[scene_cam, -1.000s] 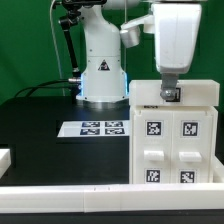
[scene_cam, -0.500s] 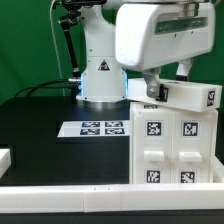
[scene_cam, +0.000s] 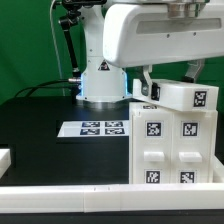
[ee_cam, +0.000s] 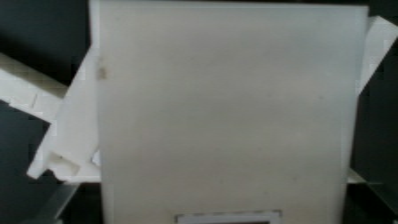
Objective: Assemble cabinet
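Note:
The cabinet shell (scene_cam: 140,150) stands at the exterior view's right, with tagged drawer blocks (scene_cam: 155,130) in its front. My gripper (scene_cam: 147,90) is shut across the middle of the white top panel (scene_cam: 185,97) and holds it just above the shell's top, turned at an angle. The panel carries a tag (scene_cam: 199,98) on its edge. In the wrist view the panel (ee_cam: 222,100) fills most of the picture and my fingertips show at its two sides. Part of the cabinet (ee_cam: 45,100) shows slanting behind it.
The marker board (scene_cam: 92,128) lies flat on the black table (scene_cam: 40,140) in front of the robot base (scene_cam: 103,75). A white rail (scene_cam: 90,196) runs along the near edge. A small white piece (scene_cam: 4,158) sits at the exterior view's left edge.
The gripper stood on the top panel lying on the cabinet. It has since turned the panel, and the hand now fills the top of the view.

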Controlling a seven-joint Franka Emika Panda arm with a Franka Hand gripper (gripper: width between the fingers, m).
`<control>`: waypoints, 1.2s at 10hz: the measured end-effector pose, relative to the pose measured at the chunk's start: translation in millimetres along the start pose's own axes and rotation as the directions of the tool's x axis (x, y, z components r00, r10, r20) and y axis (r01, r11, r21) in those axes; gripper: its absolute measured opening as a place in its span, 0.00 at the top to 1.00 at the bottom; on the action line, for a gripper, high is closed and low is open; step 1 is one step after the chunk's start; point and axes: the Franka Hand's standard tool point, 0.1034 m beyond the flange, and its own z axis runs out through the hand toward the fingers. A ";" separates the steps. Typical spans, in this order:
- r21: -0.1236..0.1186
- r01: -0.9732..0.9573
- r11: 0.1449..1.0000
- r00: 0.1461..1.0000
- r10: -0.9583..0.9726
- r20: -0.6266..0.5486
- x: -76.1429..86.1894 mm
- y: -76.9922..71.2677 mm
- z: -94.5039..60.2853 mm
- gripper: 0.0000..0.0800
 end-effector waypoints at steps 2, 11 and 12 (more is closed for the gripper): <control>0.006 -0.140 0.990 0.990 0.140 -0.002 0.1 -0.6 0.5 0.29; 0.065 -0.747 0.662 0.665 0.747 0.030 2.0 -7.5 1.6 0.29; 0.064 -0.771 0.633 0.636 0.771 0.033 2.0 -7.7 1.9 0.29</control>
